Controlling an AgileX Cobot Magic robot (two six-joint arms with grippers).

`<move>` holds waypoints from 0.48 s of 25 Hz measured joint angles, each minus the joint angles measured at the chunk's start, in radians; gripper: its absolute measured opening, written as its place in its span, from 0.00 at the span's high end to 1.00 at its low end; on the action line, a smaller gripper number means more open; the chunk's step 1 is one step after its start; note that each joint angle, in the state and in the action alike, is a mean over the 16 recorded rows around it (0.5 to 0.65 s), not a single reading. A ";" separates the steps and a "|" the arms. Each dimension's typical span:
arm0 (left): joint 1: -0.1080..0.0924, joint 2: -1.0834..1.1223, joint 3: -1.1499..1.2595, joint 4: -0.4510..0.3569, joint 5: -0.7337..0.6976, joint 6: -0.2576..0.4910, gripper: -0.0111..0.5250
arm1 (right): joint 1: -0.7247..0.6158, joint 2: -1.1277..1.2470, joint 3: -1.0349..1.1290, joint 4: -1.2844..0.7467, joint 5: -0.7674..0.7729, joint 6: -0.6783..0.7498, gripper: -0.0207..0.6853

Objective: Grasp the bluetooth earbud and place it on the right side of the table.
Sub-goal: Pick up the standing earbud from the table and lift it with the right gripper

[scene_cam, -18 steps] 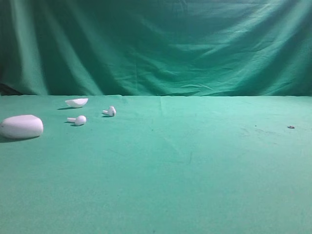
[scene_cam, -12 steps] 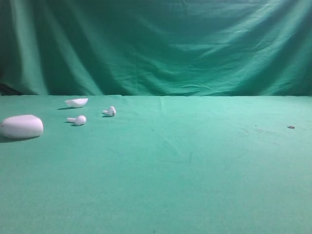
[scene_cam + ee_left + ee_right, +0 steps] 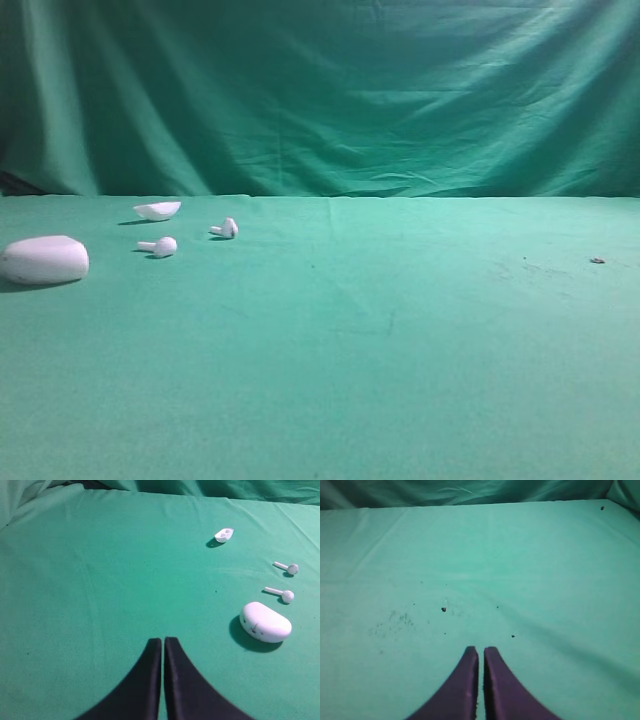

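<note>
Two near-alike white earbuds lie at the far left of the green table (image 3: 400, 350): one bluetooth earbud (image 3: 160, 246) and a second earbud (image 3: 226, 229) behind and right of it. Both show in the left wrist view (image 3: 281, 594) (image 3: 288, 568). My left gripper (image 3: 163, 641) is shut and empty, well short and left of them. My right gripper (image 3: 480, 651) is shut and empty over bare cloth. Neither gripper shows in the exterior high view.
A large oval white case (image 3: 44, 260) lies at the table's left edge, also in the left wrist view (image 3: 265, 622). A white shell-shaped piece (image 3: 158, 210) lies behind the earbuds. A small dark speck (image 3: 597, 260) sits on the right. Green backdrop hangs behind.
</note>
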 joint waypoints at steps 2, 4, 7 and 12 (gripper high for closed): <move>0.000 0.000 0.000 0.000 0.000 0.000 0.98 | 0.000 0.000 0.000 0.002 -0.050 0.012 0.97; 0.000 0.000 0.000 0.000 0.000 0.000 0.98 | 0.000 0.000 0.001 0.005 -0.108 0.024 0.97; 0.000 0.000 0.000 0.000 0.000 0.000 0.98 | 0.000 0.000 -0.001 0.010 -0.203 0.042 0.97; 0.000 0.000 0.000 0.000 0.000 0.000 0.98 | 0.000 0.033 -0.067 0.038 -0.267 0.061 0.97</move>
